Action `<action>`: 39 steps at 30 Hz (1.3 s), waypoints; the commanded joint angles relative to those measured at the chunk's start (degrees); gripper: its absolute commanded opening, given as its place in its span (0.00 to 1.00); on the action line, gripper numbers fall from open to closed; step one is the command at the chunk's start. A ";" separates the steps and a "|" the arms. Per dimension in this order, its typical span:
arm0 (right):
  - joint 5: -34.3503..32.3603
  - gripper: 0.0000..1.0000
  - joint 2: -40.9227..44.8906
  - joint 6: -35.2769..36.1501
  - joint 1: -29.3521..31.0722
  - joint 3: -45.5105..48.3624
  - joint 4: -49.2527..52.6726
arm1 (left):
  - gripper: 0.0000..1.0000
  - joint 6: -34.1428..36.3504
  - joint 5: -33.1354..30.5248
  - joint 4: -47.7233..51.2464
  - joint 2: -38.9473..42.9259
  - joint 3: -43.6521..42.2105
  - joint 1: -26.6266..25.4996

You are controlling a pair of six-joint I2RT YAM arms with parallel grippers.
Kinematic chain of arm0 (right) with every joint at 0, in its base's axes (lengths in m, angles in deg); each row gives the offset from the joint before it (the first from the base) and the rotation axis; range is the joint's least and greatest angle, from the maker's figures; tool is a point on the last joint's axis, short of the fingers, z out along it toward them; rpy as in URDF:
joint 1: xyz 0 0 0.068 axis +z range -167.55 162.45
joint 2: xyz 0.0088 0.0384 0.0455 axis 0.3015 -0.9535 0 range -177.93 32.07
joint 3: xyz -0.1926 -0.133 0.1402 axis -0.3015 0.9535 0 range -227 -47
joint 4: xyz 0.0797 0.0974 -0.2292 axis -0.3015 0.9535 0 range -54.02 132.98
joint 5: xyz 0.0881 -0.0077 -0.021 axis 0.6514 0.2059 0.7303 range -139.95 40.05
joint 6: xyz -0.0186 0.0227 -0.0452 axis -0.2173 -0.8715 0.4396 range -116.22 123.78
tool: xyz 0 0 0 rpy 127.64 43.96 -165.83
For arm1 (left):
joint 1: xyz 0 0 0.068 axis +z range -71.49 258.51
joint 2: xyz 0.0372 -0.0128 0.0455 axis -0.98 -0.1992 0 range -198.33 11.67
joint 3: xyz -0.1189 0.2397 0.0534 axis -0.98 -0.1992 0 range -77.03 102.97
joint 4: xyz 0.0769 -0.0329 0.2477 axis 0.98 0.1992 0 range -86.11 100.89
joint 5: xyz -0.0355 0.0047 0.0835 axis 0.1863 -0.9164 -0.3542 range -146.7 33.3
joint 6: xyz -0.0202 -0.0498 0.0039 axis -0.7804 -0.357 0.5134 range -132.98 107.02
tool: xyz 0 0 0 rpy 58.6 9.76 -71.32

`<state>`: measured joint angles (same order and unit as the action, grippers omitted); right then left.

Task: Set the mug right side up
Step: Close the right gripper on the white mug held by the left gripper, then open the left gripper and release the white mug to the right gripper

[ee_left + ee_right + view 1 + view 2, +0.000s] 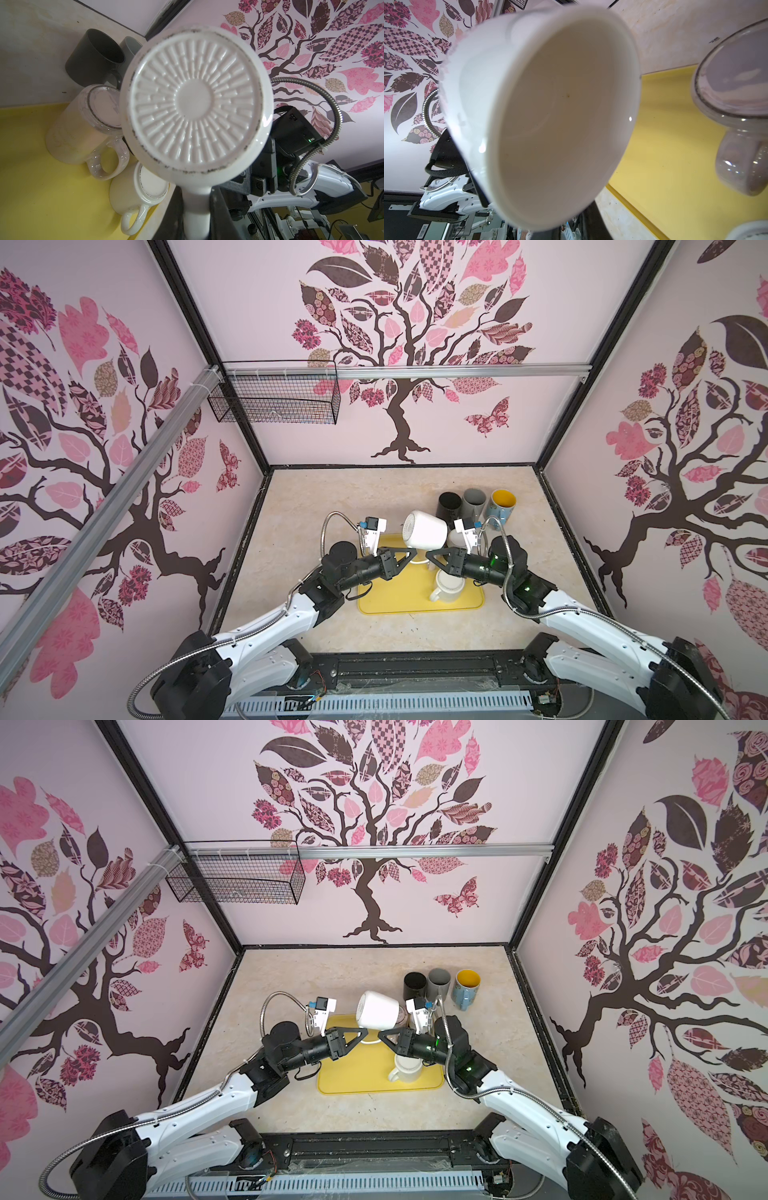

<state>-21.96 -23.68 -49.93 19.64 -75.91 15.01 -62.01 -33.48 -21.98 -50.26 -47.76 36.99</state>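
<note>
White glossy mug point(426, 529), tipped sideways, mid-air

White mug point(426, 529) hung tipped sideways over yellow tray point(386, 599), left gripper point(411, 554) and right gripper point(430, 557) meeting beneath it. Cream mug point(449, 588) sat on tray; black mug point(450, 504), grey mug point(473, 502), blue mug point(502, 506) stood upright behind.

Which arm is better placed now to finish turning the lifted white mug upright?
Probably the left. The left gripper is shut on the handle of the white mug, as the left wrist view shows. The right gripper is shut at the mouth side; whether it holds anything I cannot tell.
</note>
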 commanded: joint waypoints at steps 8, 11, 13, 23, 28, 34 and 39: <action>7.43 0.00 3.48 1.77 0.85 -9.36 -13.64 | 0.00 2.59 -6.23 7.02 -4.59 -0.88 2.41; 8.17 0.10 3.37 1.69 0.87 -9.40 -14.66 | 0.00 1.06 -4.85 3.12 -4.99 -1.69 2.64; 8.59 0.19 3.30 1.75 0.86 -9.25 -15.70 | 0.00 -1.53 -2.62 -1.99 -5.87 -2.77 3.18; 9.20 0.30 1.58 1.89 0.94 -9.87 -19.20 | 0.00 -14.12 5.78 -21.13 -11.22 -4.27 3.77; 8.95 0.31 0.67 2.21 0.95 -10.01 -19.03 | 0.00 -13.49 4.22 -19.29 -7.11 -4.59 4.03; 5.05 0.32 0.63 6.62 0.93 -12.50 -8.98 | 0.00 -9.97 3.69 -9.71 -2.00 -1.50 4.03; -3.89 0.43 2.14 15.54 2.76 -15.60 5.59 | 0.00 -5.17 0.24 6.00 2.88 3.42 4.16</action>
<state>-19.62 -22.72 -41.41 21.00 -87.77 11.55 -71.94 -30.73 -20.66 -50.37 -50.36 40.82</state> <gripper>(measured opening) 0.421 0.109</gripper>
